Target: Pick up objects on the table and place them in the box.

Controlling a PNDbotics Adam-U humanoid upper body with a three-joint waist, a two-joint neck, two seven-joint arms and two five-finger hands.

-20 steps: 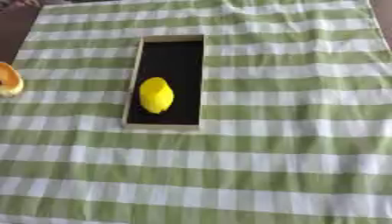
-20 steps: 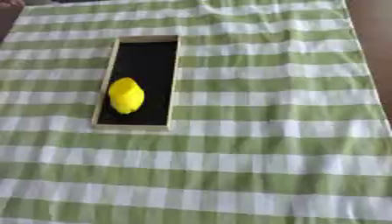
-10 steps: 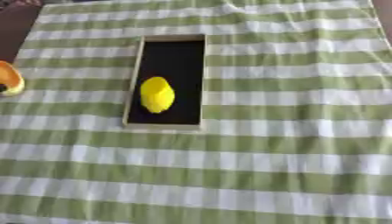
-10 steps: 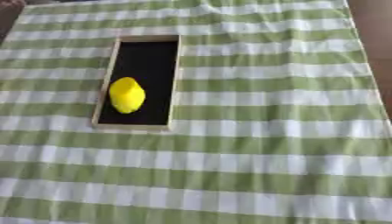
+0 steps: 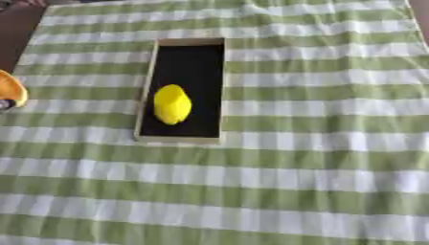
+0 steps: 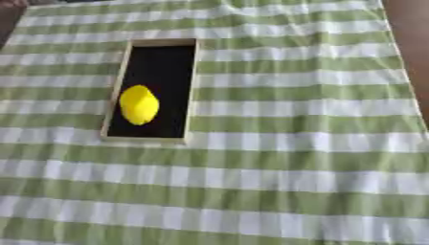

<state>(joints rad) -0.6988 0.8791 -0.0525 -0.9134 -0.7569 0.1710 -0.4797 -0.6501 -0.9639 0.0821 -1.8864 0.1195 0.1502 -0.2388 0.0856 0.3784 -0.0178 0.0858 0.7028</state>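
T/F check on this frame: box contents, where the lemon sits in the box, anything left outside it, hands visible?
1. The box holds a yellow lemon. True.
2. The lemon lies at the far end of the box. False: it lies in the near half, and the far half shows only the black floor.
3. An orange object sits at the left edge of the left eye view, outside the box. True.
4. A robot hand is reaching over the box. False: no robot hand shows over the box in either view.
5. The cloth is plain white. False: it is striped green and white.
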